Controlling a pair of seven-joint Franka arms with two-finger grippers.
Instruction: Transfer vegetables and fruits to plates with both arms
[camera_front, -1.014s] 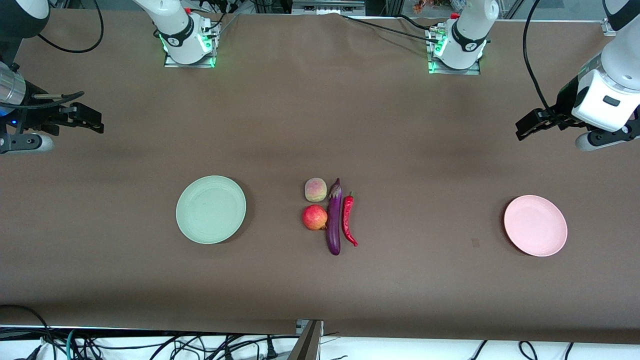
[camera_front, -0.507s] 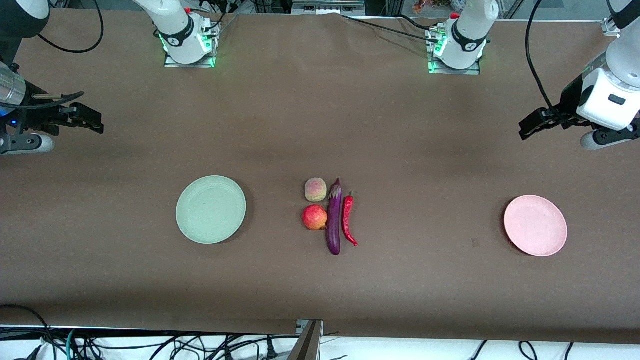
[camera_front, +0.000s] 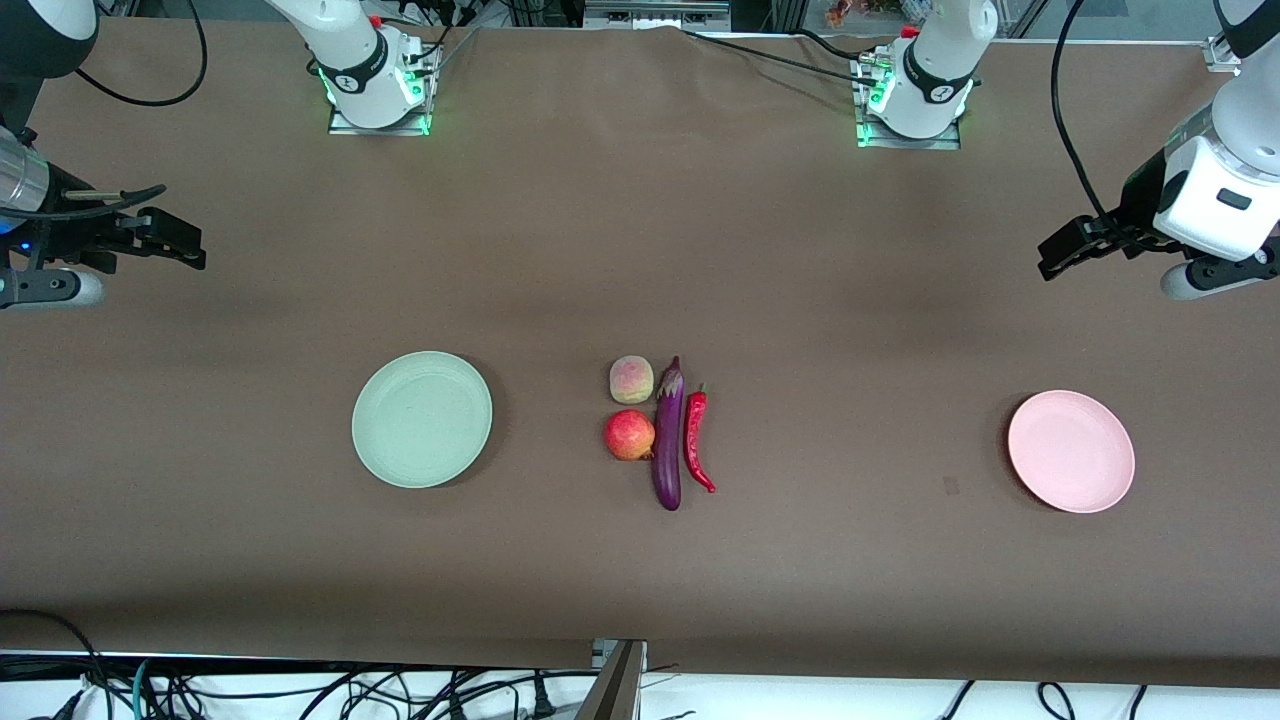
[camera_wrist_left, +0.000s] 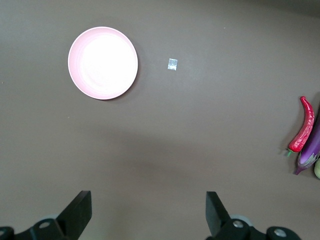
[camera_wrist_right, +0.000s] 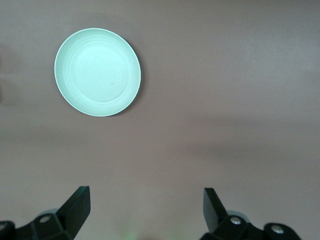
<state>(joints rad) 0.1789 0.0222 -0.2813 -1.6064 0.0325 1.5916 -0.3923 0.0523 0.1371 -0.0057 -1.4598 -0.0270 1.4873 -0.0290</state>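
The eggplant (camera_front: 668, 436) lies mid-table, stem end farther from the front camera. Touching it on the right arm's side sit the peach (camera_front: 631, 380) and, nearer the camera, the pomegranate (camera_front: 629, 435); the chili pepper (camera_front: 696, 438) lies just beside it on the left arm's side. The mint green plate (camera_front: 421, 419) and pink plate (camera_front: 1070, 451) (both bare) lie well apart from the eggplant, toward the right and left arm's ends. The left gripper (camera_front: 1060, 250) and right gripper (camera_front: 182, 240) hover over bare tablecloth, fingers spread wide, holding nothing.

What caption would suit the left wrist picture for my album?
Open left end effector hovers over brown table, round pink plate empty, slim red chili pepper untouched.
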